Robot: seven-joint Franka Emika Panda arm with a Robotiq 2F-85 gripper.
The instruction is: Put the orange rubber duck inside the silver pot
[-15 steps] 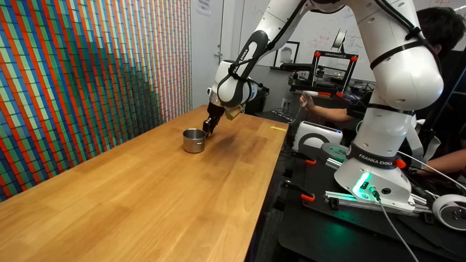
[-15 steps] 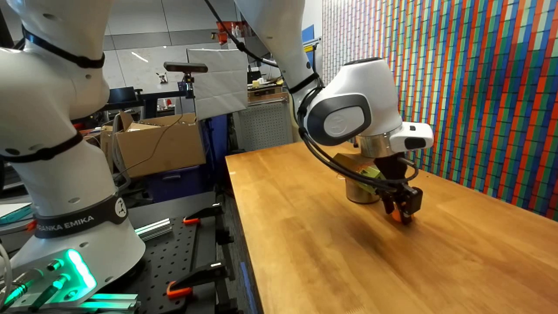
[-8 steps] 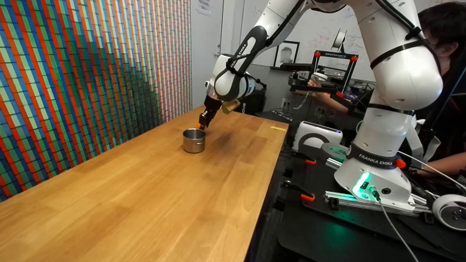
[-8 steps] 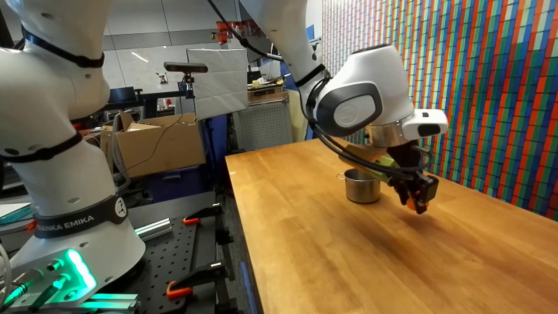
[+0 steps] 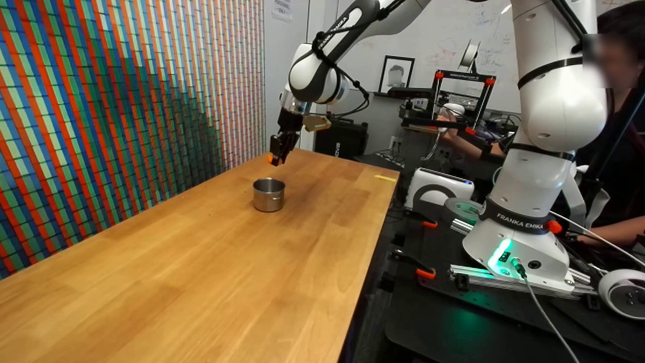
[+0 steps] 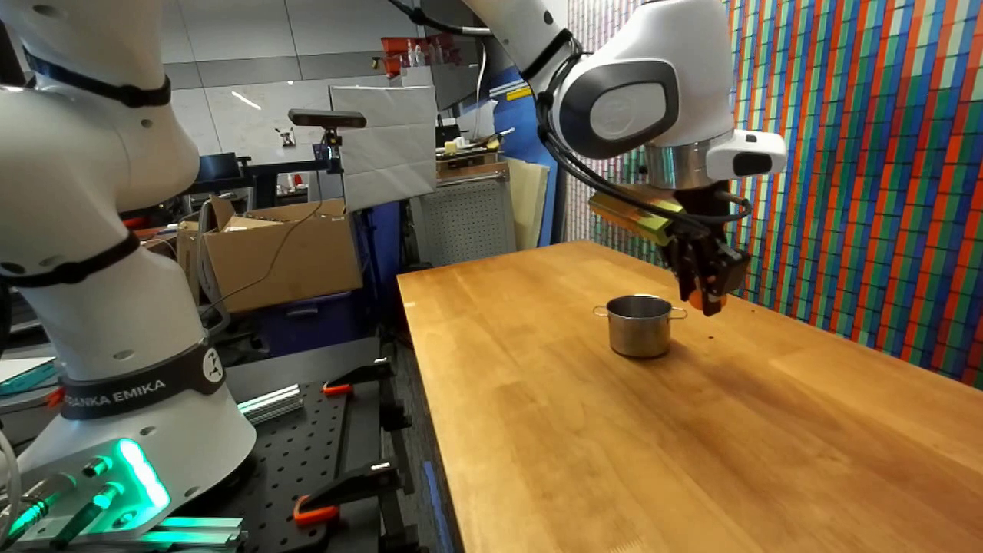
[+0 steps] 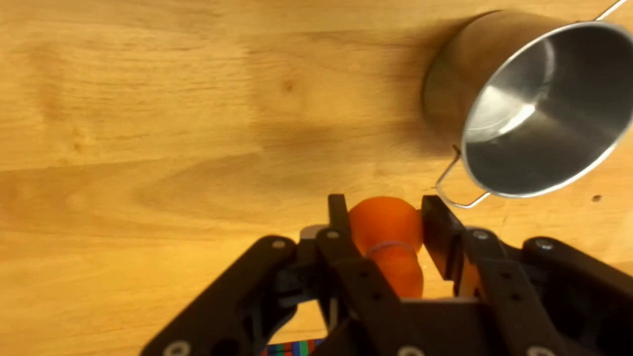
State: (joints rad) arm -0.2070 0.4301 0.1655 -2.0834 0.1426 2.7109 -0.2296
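Observation:
The silver pot (image 5: 268, 199) stands upright on the wooden table in both exterior views (image 6: 639, 336), its dark inside showing. In the wrist view the pot (image 7: 460, 79) is at the upper right, with a wire handle toward the gripper. My gripper (image 7: 385, 201) is shut on the orange rubber duck (image 7: 386, 225), with a finger on each side of it. The duck shows as a small orange spot at the fingertips in both exterior views (image 5: 270, 159) (image 6: 696, 299). The gripper (image 6: 703, 298) holds it above the table, beside the pot and higher than its rim.
The wooden table (image 5: 211, 262) runs along a wall of coloured tiles (image 5: 126, 101). A strip of yellow tape (image 5: 385, 178) lies near the table edge. The robot base (image 5: 519, 242) stands on a black bench beside the table. A person (image 5: 617, 101) is behind the arm.
The gripper has risen from near the table with the duck between its fingers. The arm has lifted and the pot is now unobstructed in both exterior views. The pot has not moved.

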